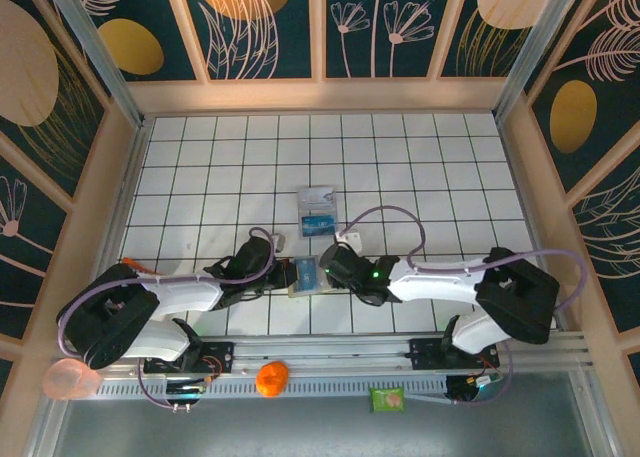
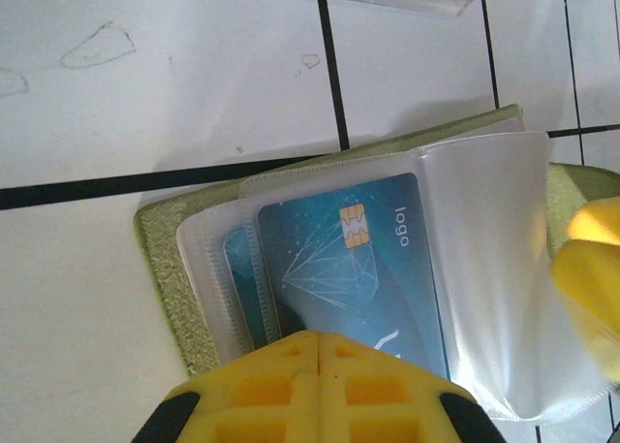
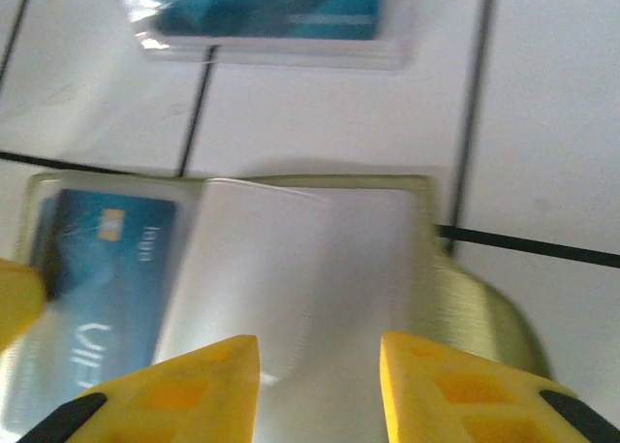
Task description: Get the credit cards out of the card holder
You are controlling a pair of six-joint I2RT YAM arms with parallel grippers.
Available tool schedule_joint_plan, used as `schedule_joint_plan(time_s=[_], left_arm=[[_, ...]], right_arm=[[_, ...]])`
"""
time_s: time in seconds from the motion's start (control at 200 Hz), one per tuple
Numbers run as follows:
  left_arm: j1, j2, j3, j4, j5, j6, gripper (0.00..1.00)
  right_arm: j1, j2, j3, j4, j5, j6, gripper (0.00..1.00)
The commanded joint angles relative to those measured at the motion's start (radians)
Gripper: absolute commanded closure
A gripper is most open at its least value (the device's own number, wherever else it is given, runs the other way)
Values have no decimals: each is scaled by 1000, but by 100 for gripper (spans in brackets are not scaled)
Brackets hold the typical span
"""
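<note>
The yellow-green card holder (image 1: 300,289) lies open on the white tiled table between both grippers. Its clear plastic sleeves are fanned out (image 3: 300,268). A blue credit card (image 2: 354,268) with a gold chip sits in the top left sleeve, and the edge of a second blue card (image 2: 242,283) shows in a sleeve behind it. My left gripper (image 2: 318,351) is shut, its tips resting on the near edge of that sleeve. My right gripper (image 3: 320,361) hangs open over the empty clear sleeve on the holder's right half (image 3: 484,307).
A clear case (image 1: 317,212) holding blue cards lies one tile beyond the holder. Wooden walls (image 1: 110,177) fence the table on three sides. An orange object (image 1: 271,378), a green packet (image 1: 387,399) and a pink cup (image 1: 70,379) sit by the arm bases.
</note>
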Motion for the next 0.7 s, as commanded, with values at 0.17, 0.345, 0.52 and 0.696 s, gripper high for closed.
schedule_joint_plan(time_s=[0.17,0.345,0.52,0.696], left_arm=[[-19,-26,101,-102,4,66,100],[-72,48,183,-108,44,72,100],[-137,181,274,-87,106,79,100],[-180,320,355,-113,150,104,100]], right_arm=[[-29,-172,9,-56,81,-52,59],[-69,-225,-10,-51,68,-49,59],[-94,-290,-51,-60,51,-34,61],[-110,-336,-90,-63,33,-17,65]])
